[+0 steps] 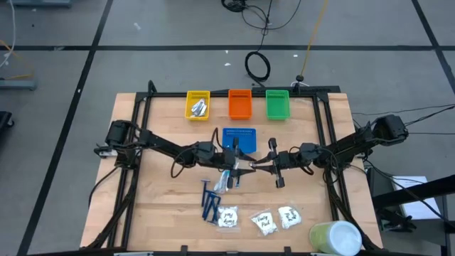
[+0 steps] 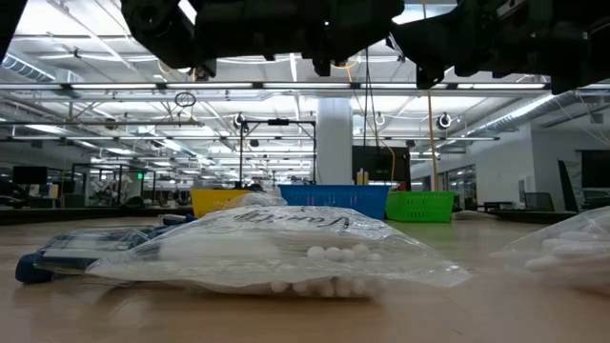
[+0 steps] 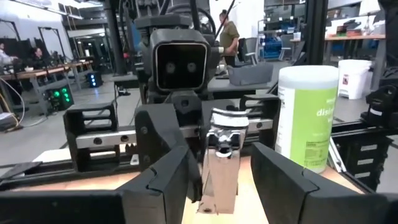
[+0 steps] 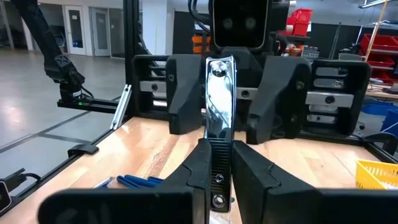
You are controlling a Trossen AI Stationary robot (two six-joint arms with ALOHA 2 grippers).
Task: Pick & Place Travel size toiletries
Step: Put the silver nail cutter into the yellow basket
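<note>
Silvery nail clipper (image 4: 219,118) in right pincer (image 4: 217,165), facing left pincer (image 3: 221,180).

Four plastic trays sit in the upper middle of the high view: one yellow tray (image 1: 198,104), one orange tray (image 1: 240,104), one green tray (image 1: 277,104) and, just below them, one blue tray (image 1: 239,139). Lower centre lie three white sachets (image 1: 264,222) in a row, a cluster of dark blue razors (image 1: 210,205) too bunched to count, and at the lower right one pale green-and-white cylinder (image 1: 335,237). Two arms meet mid-frame, with one shiny metal item (image 4: 219,99) between them.
</note>
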